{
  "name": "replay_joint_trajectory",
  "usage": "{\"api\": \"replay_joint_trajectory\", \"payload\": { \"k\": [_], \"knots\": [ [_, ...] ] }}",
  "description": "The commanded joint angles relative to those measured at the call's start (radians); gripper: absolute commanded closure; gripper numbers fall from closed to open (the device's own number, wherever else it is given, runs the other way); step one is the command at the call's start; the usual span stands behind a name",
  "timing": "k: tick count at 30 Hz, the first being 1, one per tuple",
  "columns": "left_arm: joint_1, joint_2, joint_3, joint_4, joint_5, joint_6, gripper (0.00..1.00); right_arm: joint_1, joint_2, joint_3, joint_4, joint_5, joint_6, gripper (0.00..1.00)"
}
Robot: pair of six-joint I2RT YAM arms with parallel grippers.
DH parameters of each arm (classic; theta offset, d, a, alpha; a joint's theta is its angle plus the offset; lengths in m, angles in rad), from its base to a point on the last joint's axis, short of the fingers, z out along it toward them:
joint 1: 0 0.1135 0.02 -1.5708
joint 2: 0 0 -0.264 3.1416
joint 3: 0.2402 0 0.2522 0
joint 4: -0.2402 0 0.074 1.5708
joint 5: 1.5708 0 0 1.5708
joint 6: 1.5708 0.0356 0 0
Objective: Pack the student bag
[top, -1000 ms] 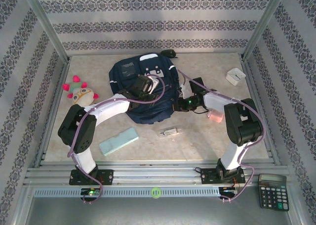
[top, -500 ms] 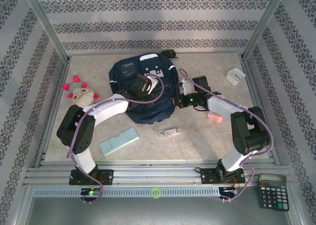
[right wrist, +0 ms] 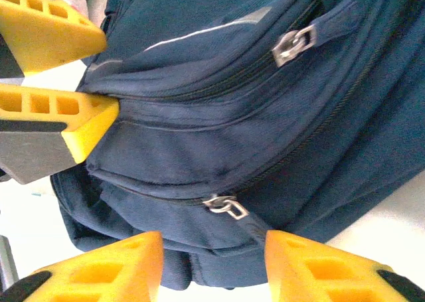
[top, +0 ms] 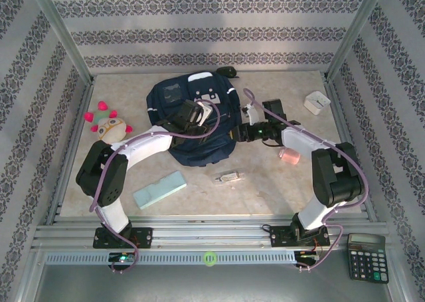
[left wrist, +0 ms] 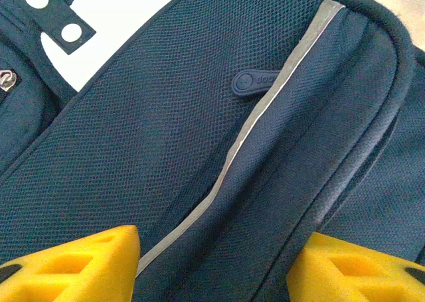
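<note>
at the far middle of the tabletop [top: 265,189], top camera: the student bag [top: 199,152] lies flat with its front pockets up, closer to the far edge than the near one.
left gripper [top: 201,113], top camera: right over the middle of the bag.
right gripper [top: 238,133], top camera: at the bag's right side. Touching or just beside it, can't tell from up here.
other stuff, top camera: plush toy [top: 109,124] by the left edge, pale green box [top: 159,189] toward the near-left, small packet [top: 228,177] just in front of the bag, pink thing [top: 289,156] to the right of that, white box [top: 317,102] in the far-right corner.
bag, left wrist camera: navy mesh panel, a light stripe [left wrist: 265,109] running diagonally, a rubber zip tab [left wrist: 255,83] touching it.
fingers [left wrist: 86,259], left wrist camera: yellow and spread wide, with the stripe running down between them. Nothing pinched as far as I can see.
right gripper, right wrist camera: fingers apart at the bag's lower zipper. The metal zip pull [right wrist: 226,206] sits just above the gap, not clamped.
left gripper, right wrist camera: its yellow fingers are also apart, with a fold of bag fabric between them.
</note>
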Motion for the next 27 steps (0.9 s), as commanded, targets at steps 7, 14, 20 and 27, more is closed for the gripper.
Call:
{"api": "replay_joint_trajectory", "payload": {
  "k": [7, 14, 20, 27],
  "knots": [
    [0.054, -0.044, -0.031, 0.082, 0.115, -0.035, 0.41, -0.06, 0.168, 0.064, 0.143, -0.253, 0.109, 0.33],
    [0.055, -0.029, -0.006, 0.068, 0.116, -0.03, 0.41, -0.062, 0.222, 0.101, 0.119, -0.364, 0.087, 0.35],
    [0.055, -0.019, 0.006, 0.067, 0.118, -0.025, 0.41, -0.061, 0.177, 0.044, 0.1, -0.428, 0.041, 0.45],
    [0.055, -0.015, 0.016, 0.063, 0.121, -0.025, 0.42, -0.036, 0.193, 0.078, 0.013, -0.383, -0.024, 0.53]
  ]
}}
